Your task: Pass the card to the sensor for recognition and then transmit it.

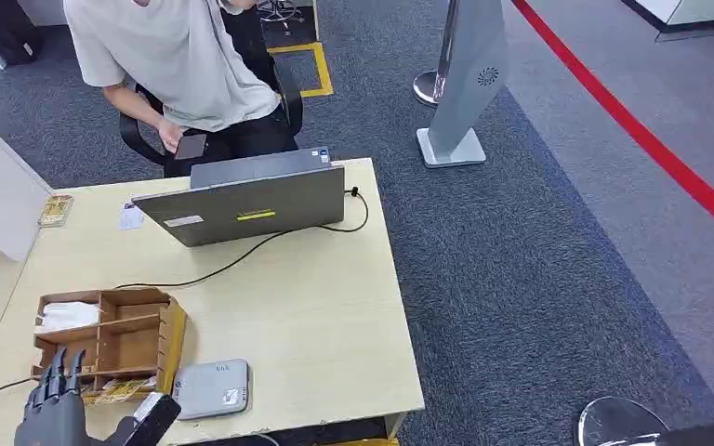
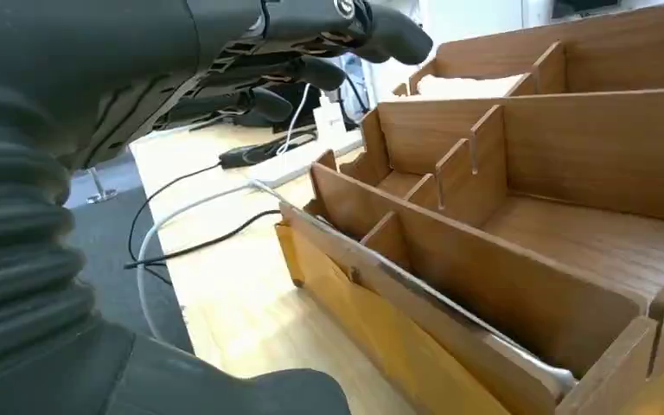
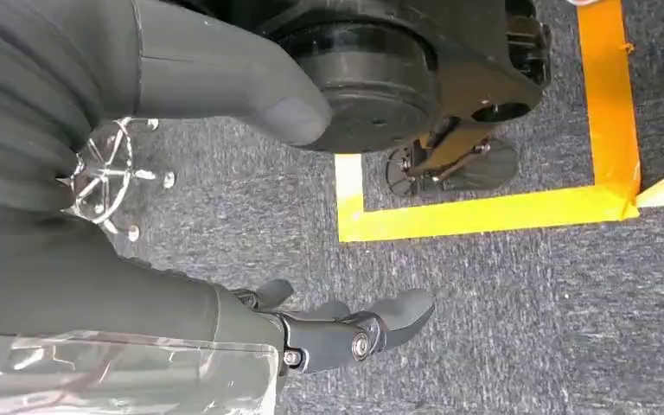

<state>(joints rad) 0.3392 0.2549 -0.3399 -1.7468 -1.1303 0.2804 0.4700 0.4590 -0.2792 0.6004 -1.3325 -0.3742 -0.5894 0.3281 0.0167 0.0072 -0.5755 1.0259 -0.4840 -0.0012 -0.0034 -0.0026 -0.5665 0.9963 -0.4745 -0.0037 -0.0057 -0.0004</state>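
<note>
Your left hand (image 1: 53, 398) hovered at the desk's (image 1: 335, 316) near left corner, fingers spread and empty, poised just over the near side of the wooden organizer (image 1: 112, 342). I'd judge that was a reach lined up on the box, because that's where the card would be.

And where was the card? A thin pale edge ran along the organizer's front slot (image 2: 450, 304) in the left wrist view, and that was my best guess, though I couldn't tell for sure. The far compartment held white paper (image 1: 67, 316); the middle ones looked bare wood.

The grey sensor (image 1: 212, 388) lay flat just beside the organizer at the near edge, a short carry from the box.

Your right hand (image 3: 346, 333) hung low beside the desk over carpet, fingers loosely apart, gripping nothing. It was parked clear, I'd say.

At the far edge a laptop (image 1: 246, 206) stood open, its cable (image 1: 242, 260) trailing toward the organizer, and a seated person (image 1: 181, 65) faced you, placed to receive the card.
</note>
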